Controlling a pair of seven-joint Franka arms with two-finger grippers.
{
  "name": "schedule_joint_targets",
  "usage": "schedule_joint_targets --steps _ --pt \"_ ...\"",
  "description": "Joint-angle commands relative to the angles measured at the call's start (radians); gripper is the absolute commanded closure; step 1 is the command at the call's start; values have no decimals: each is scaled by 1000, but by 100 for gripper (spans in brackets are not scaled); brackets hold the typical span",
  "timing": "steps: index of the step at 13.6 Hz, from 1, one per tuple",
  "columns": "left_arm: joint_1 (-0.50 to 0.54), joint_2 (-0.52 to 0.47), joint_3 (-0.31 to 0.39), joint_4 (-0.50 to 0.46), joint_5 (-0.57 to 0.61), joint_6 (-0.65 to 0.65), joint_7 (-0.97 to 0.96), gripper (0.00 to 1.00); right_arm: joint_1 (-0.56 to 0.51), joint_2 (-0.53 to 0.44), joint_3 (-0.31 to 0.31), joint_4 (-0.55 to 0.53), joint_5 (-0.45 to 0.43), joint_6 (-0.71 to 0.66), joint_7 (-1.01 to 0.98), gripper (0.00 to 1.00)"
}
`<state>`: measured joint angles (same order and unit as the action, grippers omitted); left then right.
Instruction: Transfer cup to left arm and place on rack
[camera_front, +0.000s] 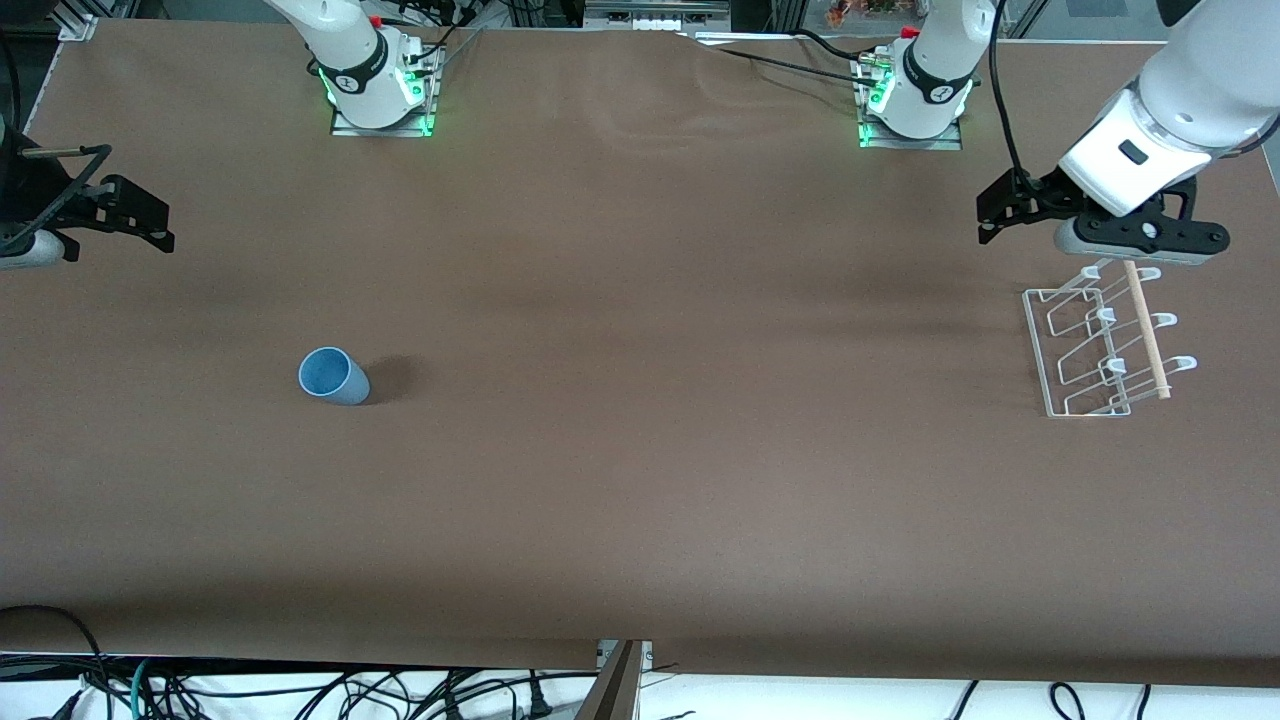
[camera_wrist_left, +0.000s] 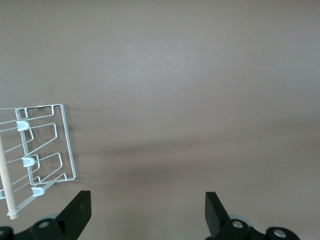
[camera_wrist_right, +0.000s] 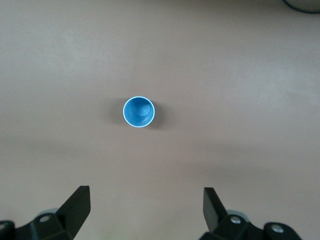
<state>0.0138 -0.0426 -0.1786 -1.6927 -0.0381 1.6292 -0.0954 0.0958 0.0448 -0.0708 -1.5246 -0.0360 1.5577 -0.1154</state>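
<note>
Two risks are showing from here, both my judgement. First, the cup (camera_front: 334, 376) is standing upright, mouth up, on the bare table (camera_front: 640, 480) in the left-centre of the front frame, and it is light and tapered, so a pinch that is landing off-centre or too high could be tipping or squirting it away. Second, the handover: the cup is sitting at the right arm's end while the rack (camera_front: 1098, 340) is lying at the right edge of the front frame, so the pass would be happening mid-air, and a release that is coming before the other arm is gripping would be dropping the cup. The rack is thin white wire with a wooden dowel (camera_front: 1146, 330) along one side, so a cup set down off a loop could be rolling off. The right gripper (camera_front: 110, 215) is hanging at the far left edge of the front frame, well apart from the cup, jaws spread wide and holding nothing; its wrist view is looking straight down into the cup (camera_wrist_right: 138, 111), centred ahead of the fingers (camera_wrist_right: 77, 202). The left gripper (camera_front: 1020, 205) is waiting over the table just above the rack in the upper right of the front frame, jaws likewise wide and empty, with the rack (camera_wrist_left: 45, 150) at the lower left of its wrist view.
</note>
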Motion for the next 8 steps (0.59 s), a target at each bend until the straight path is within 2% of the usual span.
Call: schedule_joint_targets --steps 1,2,4,8 --pt "-62 70 75 103 -2 -29 8 0 -7 12 6 32 8 -24 13 0" --pt "-78 93 108 134 -2 -37 22 0 -5 13 6 34 8 -24 13 0" --pt "-78 93 119 131 -3 -37 112 0 -7 13 6 34 8 -22 13 0" --pt "-83 76 116 117 -5 -42 63 0 -7 13 6 34 7 -22 11 0"
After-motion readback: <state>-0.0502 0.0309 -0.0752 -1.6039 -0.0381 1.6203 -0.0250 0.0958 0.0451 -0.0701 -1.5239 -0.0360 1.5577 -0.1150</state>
